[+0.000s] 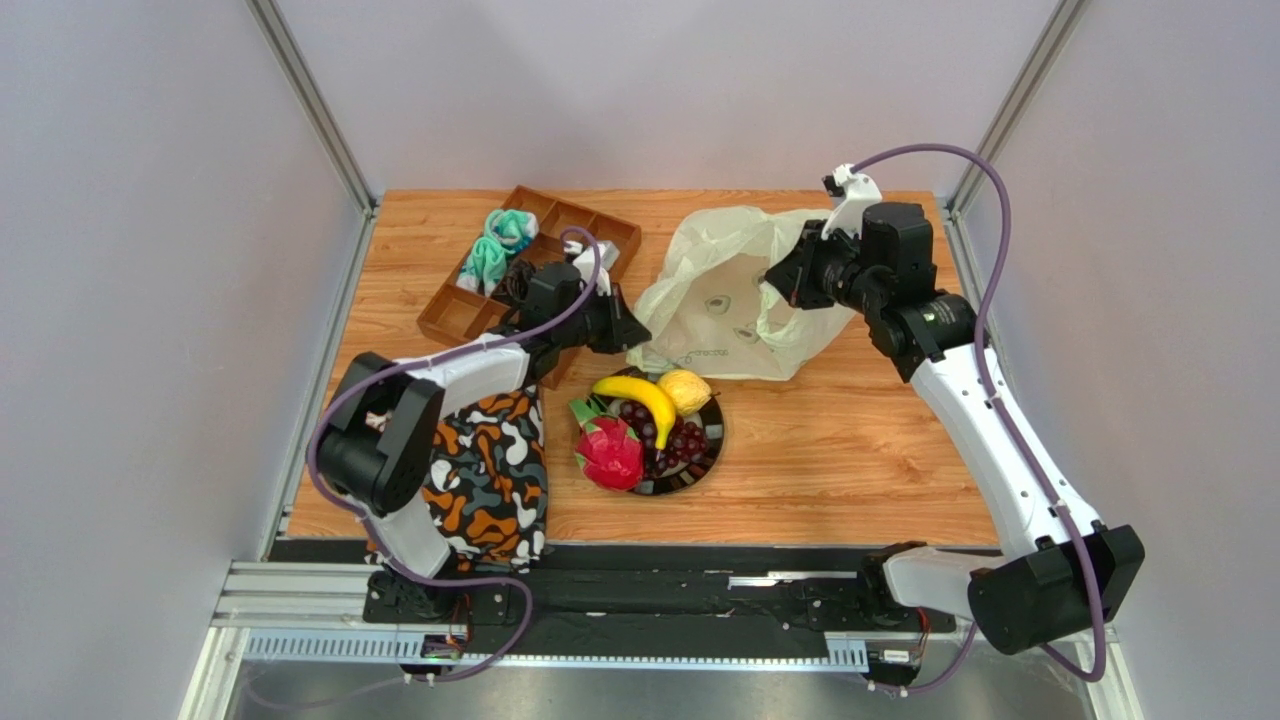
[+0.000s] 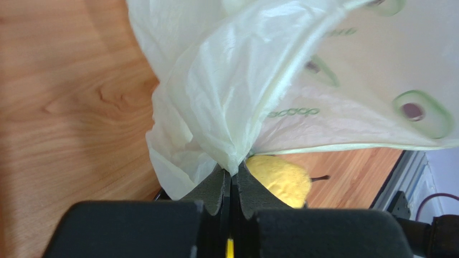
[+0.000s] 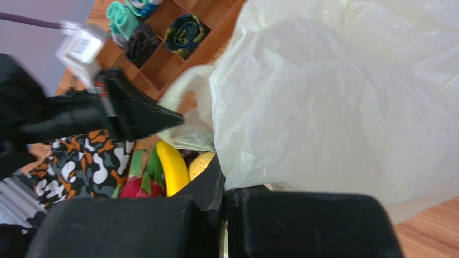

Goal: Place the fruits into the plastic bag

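The plastic bag [image 1: 736, 293] is held up over the wooden table behind a dark plate [image 1: 718, 435]. That plate holds a banana [image 1: 639, 402], a small round yellow fruit [image 1: 685, 390], a grape bunch [image 1: 688, 444] and a dragon fruit [image 1: 609, 453]. My left gripper [image 2: 234, 173] is shut on a fold at the bag's [image 2: 301, 80] near-left edge, with the yellow fruit [image 2: 280, 177] just beyond it. On the bag's [image 3: 334, 107] right side, my right gripper [image 3: 223, 180] is shut on the film. The banana [image 3: 171, 166] and dragon fruit [image 3: 137, 187] show past it.
A wooden compartment tray [image 1: 451, 318] with rolled teal and dark cloths stands at the back left. An orange-black-white patterned cloth [image 1: 489, 473] lies at the table's front left, beside the plate. Metal frame posts and grey walls enclose the table.
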Robot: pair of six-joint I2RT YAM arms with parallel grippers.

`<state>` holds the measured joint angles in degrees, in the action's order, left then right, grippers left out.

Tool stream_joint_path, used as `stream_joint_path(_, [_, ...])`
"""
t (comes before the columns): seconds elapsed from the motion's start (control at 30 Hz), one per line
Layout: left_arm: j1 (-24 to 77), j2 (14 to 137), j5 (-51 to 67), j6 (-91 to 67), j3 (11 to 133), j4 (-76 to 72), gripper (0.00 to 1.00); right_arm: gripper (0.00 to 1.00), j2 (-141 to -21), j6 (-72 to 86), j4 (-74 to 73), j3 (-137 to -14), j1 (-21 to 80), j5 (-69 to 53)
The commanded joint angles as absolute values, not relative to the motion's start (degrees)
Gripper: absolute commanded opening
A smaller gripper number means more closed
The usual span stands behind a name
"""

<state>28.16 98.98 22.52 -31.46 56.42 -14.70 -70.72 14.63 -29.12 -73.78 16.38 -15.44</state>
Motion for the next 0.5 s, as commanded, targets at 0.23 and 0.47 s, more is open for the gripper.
stream_joint_path(0.23, [28.48, 80.69, 23.90, -24.26, 60.12, -2.22, 0.00, 0.01, -77.16, 10.37, -27.16, -70.93, 16.26, 2.37])
stream_joint_path(0.47, [28.48, 74.37, 25.67, -24.00, 60.12, 7.28, 0.00, 0.13, -83.84, 10.46, -27.33, -73.47, 16.35, 4.75])
